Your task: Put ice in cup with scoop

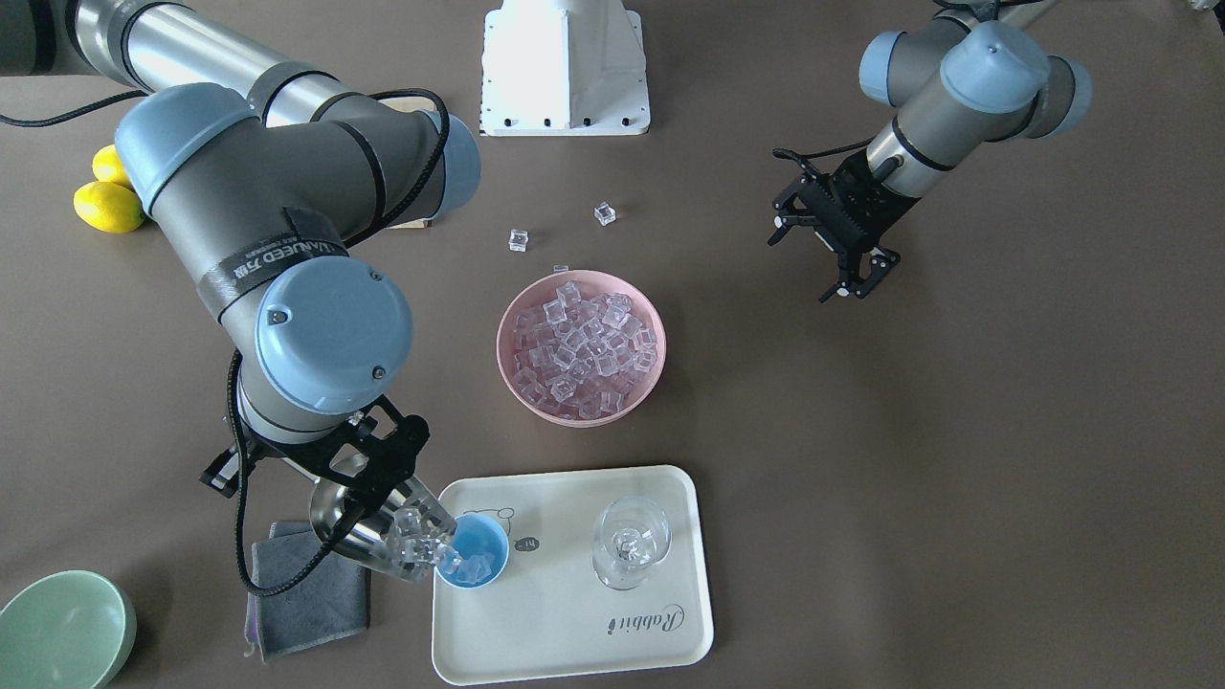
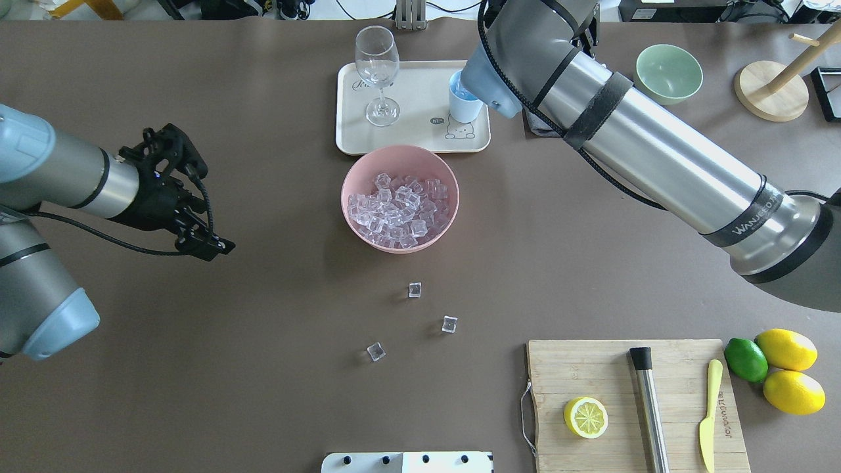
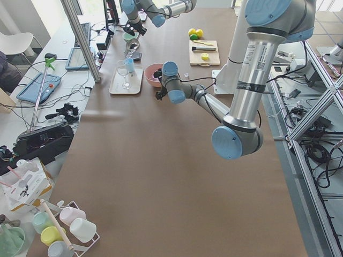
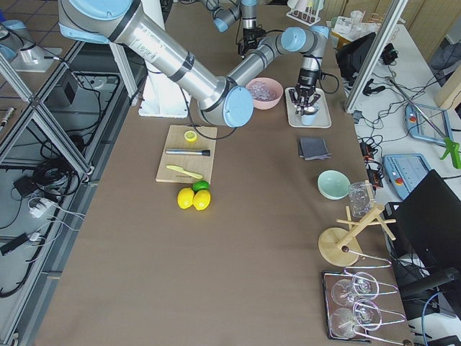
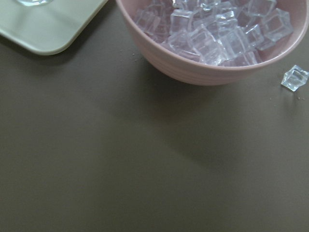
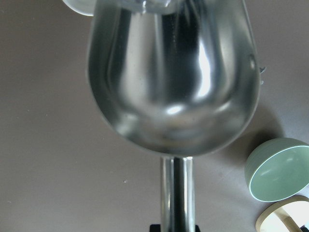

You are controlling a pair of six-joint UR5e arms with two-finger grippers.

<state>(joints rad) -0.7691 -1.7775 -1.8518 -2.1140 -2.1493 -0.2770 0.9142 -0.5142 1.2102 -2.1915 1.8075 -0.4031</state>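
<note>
My right gripper (image 1: 368, 488) is shut on the handle of the steel scoop (image 1: 368, 531), which tilts toward the light-blue cup (image 1: 476, 550) on the cream tray (image 1: 574, 651). Ice cubes (image 1: 418, 547) slide from the scoop's lip into the cup, where some lie. In the right wrist view the scoop's trough (image 6: 169, 77) fills the upper middle of the frame. The pink bowl (image 2: 399, 197) holds many ice cubes (image 2: 394, 210). Three loose cubes (image 2: 414, 290) lie on the table. My left gripper (image 2: 197, 217) hovers open and empty left of the bowl.
A clear stemmed glass (image 1: 629, 541) stands on the tray beside the cup. A grey cloth (image 1: 306, 588) and a pale green bowl (image 1: 62, 627) lie near the scoop. A cutting board (image 2: 637, 401) with a lemon half, steel rod and knife, plus whole citrus (image 2: 785, 368), sits near the robot's right.
</note>
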